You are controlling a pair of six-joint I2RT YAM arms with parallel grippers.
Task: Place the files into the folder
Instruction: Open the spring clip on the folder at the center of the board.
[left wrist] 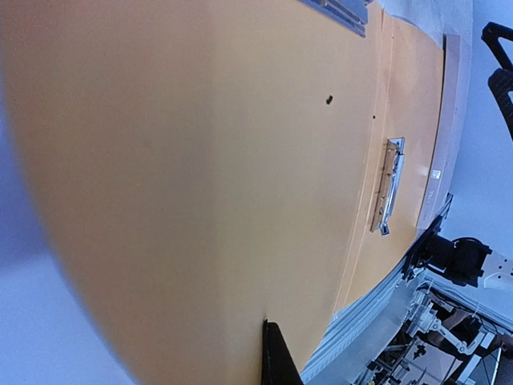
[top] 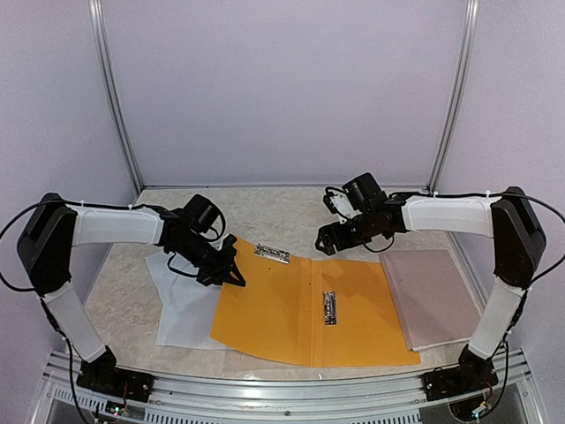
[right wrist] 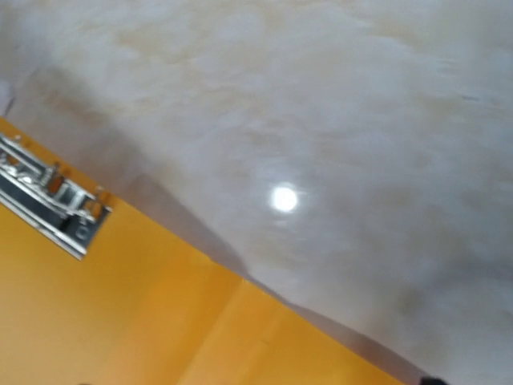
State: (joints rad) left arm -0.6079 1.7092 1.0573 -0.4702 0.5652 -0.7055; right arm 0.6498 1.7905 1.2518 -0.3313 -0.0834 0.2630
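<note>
Orange-yellow, the A4 document folder (top: 265,309) lies spread open in the middle of the pale marbled table (top: 282,212), with both covers facing up. A small metal clip (top: 329,307) sits on the right cover just beside the centre fold. A second metal fastener strip (top: 272,254) lies at the far edge of the left cover.

The loose white paper sheets (top: 181,309) lie outside the folder on its left. Their right edge is tucked under the left cover and the rest is fanned out on the table.

The left gripper (top: 231,274) sits at the left cover's outer edge, near its far corner, with its jaws fully closed. Whether the cover's edge is caught between them cannot be told. Its wrist camera is filled by the orange surface (left wrist: 200,160), seen very close, with the clip (left wrist: 389,188) further along.

The right gripper (top: 328,240) hangs over the table just beyond the far edge of the right cover. Its jaws are spread wide and hold nothing. Its camera looks down on bare marble (right wrist: 321,120), the folder's far edge (right wrist: 144,321) and the fastener strip (right wrist: 56,200).

A pinkish-brown flat board (top: 430,296) lies to the right of the folder, its left edge touching the right cover or slipped under it.
</note>
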